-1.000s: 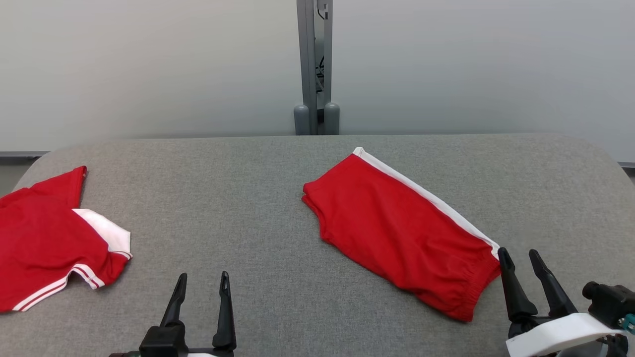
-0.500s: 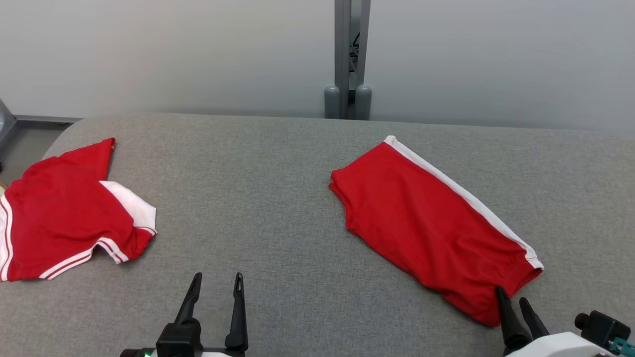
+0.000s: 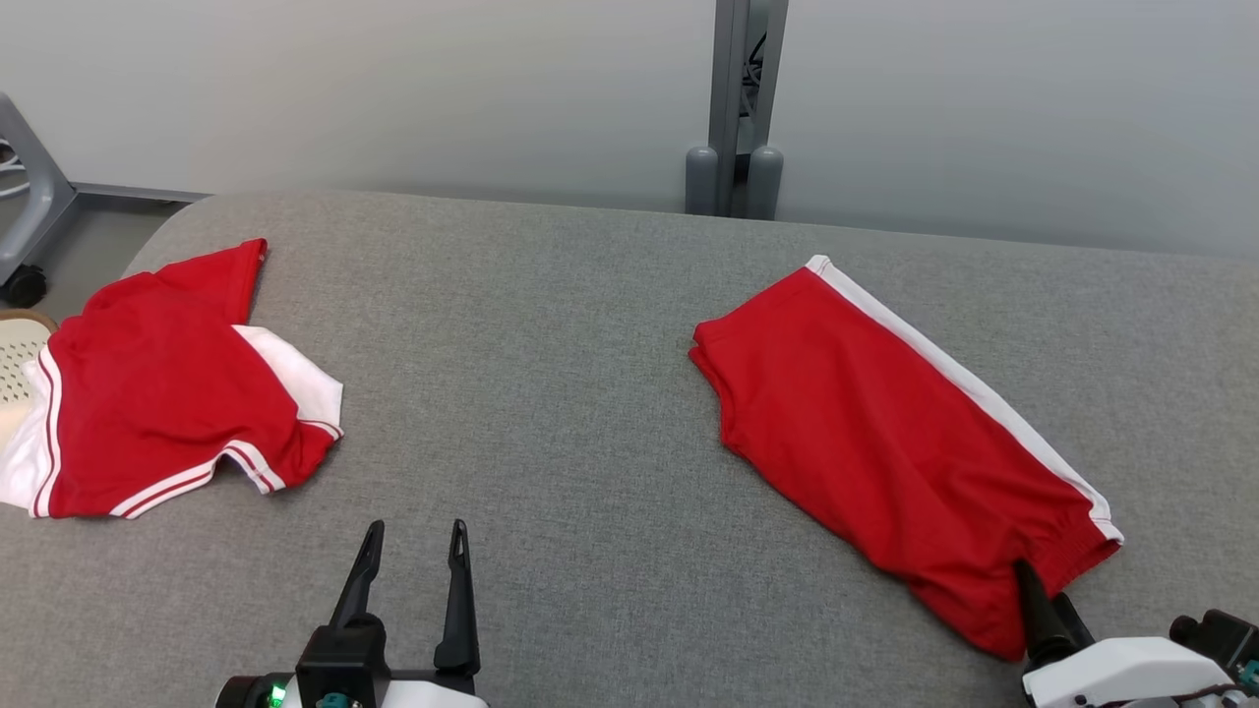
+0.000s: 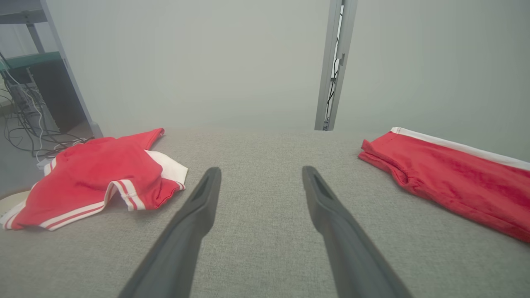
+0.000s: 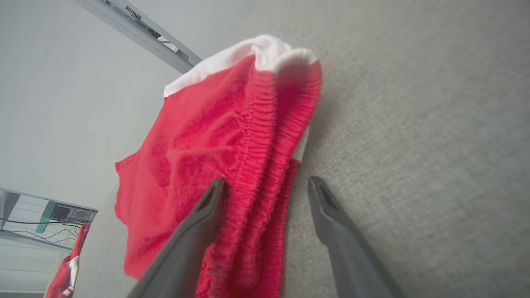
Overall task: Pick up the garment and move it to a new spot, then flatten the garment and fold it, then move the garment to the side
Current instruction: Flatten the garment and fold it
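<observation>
Folded red shorts (image 3: 885,442) with a white side stripe lie slantwise on the right of the grey padded table (image 3: 551,393). My right gripper (image 3: 1045,593) is open at their elastic waistband. In the right wrist view the right gripper (image 5: 267,182) has one finger over the red shorts (image 5: 215,140) and the other over bare table. A crumpled red shirt (image 3: 167,393) with white trim lies at the table's left end. My left gripper (image 3: 416,531) is open over bare table near the front edge, between the two garments. In the left wrist view the left gripper (image 4: 261,169) holds nothing.
A grey metal post (image 3: 736,98) stands behind the table against a pale wall. At the far left are a grey frame leg with a caster (image 3: 25,226) and the rim of a white perforated basket (image 3: 15,354) beside the shirt. The table's left end is rounded.
The camera has swung left, bringing more of the shirt into view. My right gripper has shifted from beside the waistband's right corner to over the waistband and sits lower in the picture. Both grippers stay open.
</observation>
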